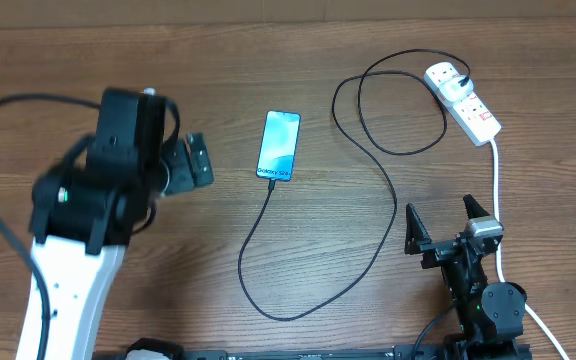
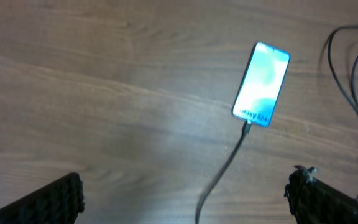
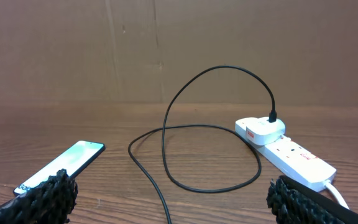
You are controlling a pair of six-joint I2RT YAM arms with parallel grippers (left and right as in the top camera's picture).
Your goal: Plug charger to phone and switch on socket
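The left gripper (image 1: 198,160) and right gripper (image 1: 439,208) both stand apart, empty. The charger (image 2: 241,138) seems seated in the near end of the phone (image 1: 279,146), mid-table. Reaching the socket (image 1: 463,100), far right, could snag the cable's loop — tugging the tip out.

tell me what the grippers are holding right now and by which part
Nothing is held. The left gripper and right gripper are both open and empty, clear of the phone and the cable.
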